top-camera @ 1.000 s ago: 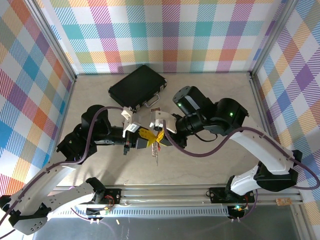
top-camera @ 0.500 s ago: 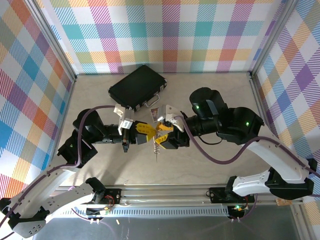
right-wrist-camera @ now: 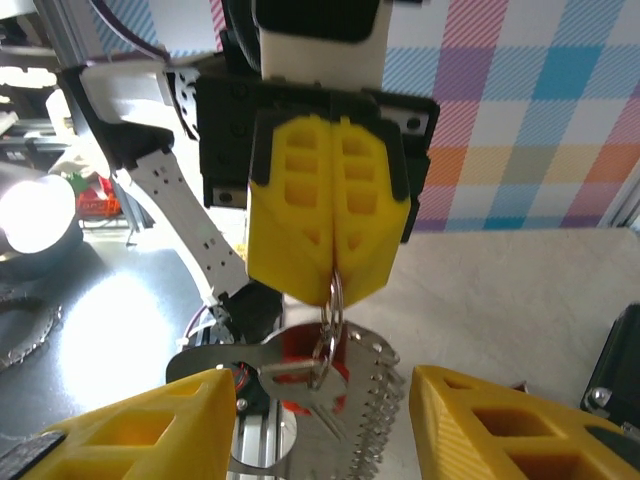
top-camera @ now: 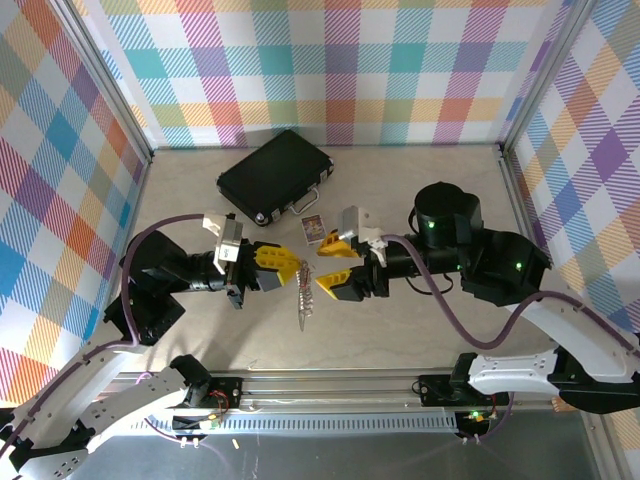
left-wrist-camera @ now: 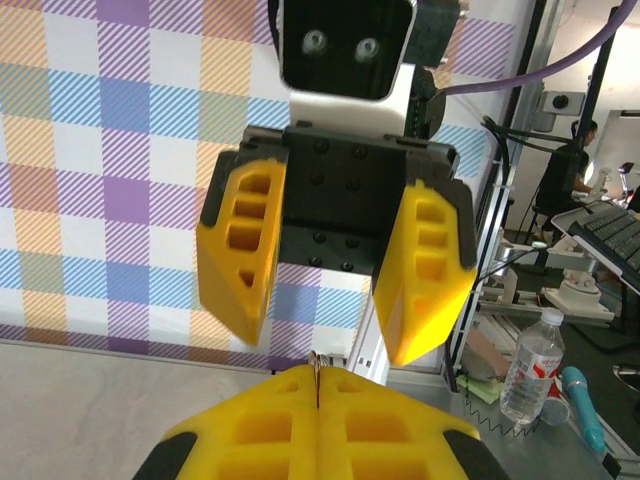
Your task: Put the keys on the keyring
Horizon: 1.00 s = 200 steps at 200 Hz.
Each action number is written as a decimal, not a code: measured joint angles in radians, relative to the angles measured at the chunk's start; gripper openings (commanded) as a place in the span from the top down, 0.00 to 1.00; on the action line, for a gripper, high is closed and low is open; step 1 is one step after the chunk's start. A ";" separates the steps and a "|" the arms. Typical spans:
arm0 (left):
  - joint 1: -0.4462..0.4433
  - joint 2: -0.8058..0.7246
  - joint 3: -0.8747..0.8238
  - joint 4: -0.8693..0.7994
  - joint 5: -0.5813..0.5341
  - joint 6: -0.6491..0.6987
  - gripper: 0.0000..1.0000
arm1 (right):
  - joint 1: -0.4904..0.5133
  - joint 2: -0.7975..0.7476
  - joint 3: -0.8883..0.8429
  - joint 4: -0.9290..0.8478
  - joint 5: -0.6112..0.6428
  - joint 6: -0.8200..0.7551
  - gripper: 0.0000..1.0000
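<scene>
The left gripper [top-camera: 290, 268] clamps the keyring [right-wrist-camera: 328, 330], keys [right-wrist-camera: 300, 378] seemingly threaded and dangling mid-frame, and the right gripper [top-camera: 336, 264] gapes released alongside, so little seems left.

Keyring [right-wrist-camera: 334, 300] shiny metal; left tool fingers [right-wrist-camera: 295, 200] matt yellow plastic

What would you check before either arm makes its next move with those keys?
1. Are the left jaws shut on the keyring, with it dangling below them: ok.
2. Are the right jaws open and holding nothing: ok.
3. Do the right jaws face the left jaws, with the bunch between them: ok.
4. Are the red keys fully threaded on the ring: cannot tell.
5. Is the black case apart from the bunch: ok.
</scene>
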 measured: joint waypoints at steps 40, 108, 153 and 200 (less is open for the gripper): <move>0.000 0.002 0.000 0.019 0.003 -0.016 1.00 | 0.000 0.000 -0.009 0.046 -0.008 0.032 0.64; -0.006 0.002 -0.001 0.042 0.008 -0.020 1.00 | 0.000 0.034 -0.010 0.061 -0.018 0.045 0.81; -0.006 -0.001 -0.006 0.041 0.003 -0.020 1.00 | 0.000 0.035 -0.021 0.063 -0.018 0.053 0.91; -0.006 -0.006 -0.010 0.040 -0.001 -0.020 1.00 | 0.000 0.029 -0.044 0.065 -0.014 0.061 0.76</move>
